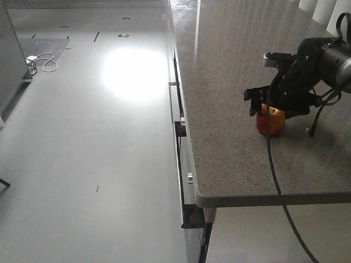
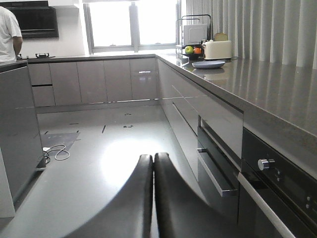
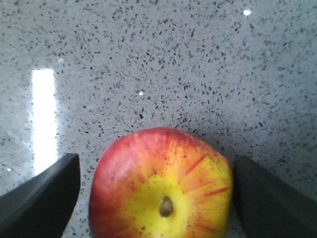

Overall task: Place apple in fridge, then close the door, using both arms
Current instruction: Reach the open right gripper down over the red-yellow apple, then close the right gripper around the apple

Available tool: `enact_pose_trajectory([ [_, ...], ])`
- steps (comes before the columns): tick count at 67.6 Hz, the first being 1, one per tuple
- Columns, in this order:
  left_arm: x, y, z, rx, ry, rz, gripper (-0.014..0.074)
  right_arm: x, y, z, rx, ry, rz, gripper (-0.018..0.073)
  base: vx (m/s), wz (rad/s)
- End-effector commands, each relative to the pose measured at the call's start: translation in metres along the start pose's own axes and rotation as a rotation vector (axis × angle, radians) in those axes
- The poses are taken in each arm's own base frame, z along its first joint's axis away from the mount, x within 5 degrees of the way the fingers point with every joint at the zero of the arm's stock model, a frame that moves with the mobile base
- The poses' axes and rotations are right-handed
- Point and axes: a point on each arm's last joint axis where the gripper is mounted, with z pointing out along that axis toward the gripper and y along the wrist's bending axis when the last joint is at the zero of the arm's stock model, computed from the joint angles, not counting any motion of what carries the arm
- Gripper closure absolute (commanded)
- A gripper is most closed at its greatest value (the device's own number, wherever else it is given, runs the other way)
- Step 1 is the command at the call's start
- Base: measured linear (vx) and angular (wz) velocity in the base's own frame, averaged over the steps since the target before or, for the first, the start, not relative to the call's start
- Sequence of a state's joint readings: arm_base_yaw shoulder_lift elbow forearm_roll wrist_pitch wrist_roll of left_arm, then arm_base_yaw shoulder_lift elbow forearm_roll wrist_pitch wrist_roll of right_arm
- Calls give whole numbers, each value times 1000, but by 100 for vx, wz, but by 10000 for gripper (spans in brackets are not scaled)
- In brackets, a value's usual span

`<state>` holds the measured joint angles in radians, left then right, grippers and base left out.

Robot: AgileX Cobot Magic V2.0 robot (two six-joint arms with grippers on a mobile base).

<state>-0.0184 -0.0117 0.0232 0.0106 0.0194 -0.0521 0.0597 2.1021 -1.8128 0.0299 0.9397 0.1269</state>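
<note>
The apple (image 1: 271, 121), red with a yellow patch round its stem, sits on the speckled grey counter (image 1: 230, 82) near its front right. In the right wrist view the apple (image 3: 161, 186) lies stem up between my fingers. My right gripper (image 1: 273, 105) hangs just over it, open, with one finger (image 3: 44, 196) on each side and a narrow gap to the fruit on both. My left gripper (image 2: 153, 157) is shut on nothing, its pads pressed together, held higher than the counter top, over the floor beside the counter's drawers. I cannot make out the fridge or its door for certain.
A tall dark grey block (image 2: 17, 134) stands at the far left, with a white cable (image 1: 43, 61) on the floor by it. Drawer handles (image 2: 213, 171) and an oven knob (image 2: 266, 163) jut from the counter front. A plate, a toaster (image 2: 218, 49) and fruit sit far back.
</note>
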Motion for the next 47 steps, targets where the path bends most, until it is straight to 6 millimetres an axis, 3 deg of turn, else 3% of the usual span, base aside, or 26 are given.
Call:
enact_pose_trajectory([
  [1, -14, -1, -2, 8, -108, -15, 603, -12, 2, -31, -8, -94, 4, 15, 0, 0],
  [20, -14, -1, -2, 8, -108, -15, 603, -10, 0, -28, 13, -74, 4, 225, 0, 0],
  [29, -14, -1, -2, 8, -108, -15, 603, -8, 0, -30, 17, -52, -2, 279, 0, 0],
  [38, -14, -1, -2, 8, -108, -15, 603, -6, 0, -43, 13, -39, 5, 314, 0, 0],
  [47, -14, -1, -2, 8, -108, -15, 603, -5, 1, -68, 5, -61, 11, 337, 0, 0],
])
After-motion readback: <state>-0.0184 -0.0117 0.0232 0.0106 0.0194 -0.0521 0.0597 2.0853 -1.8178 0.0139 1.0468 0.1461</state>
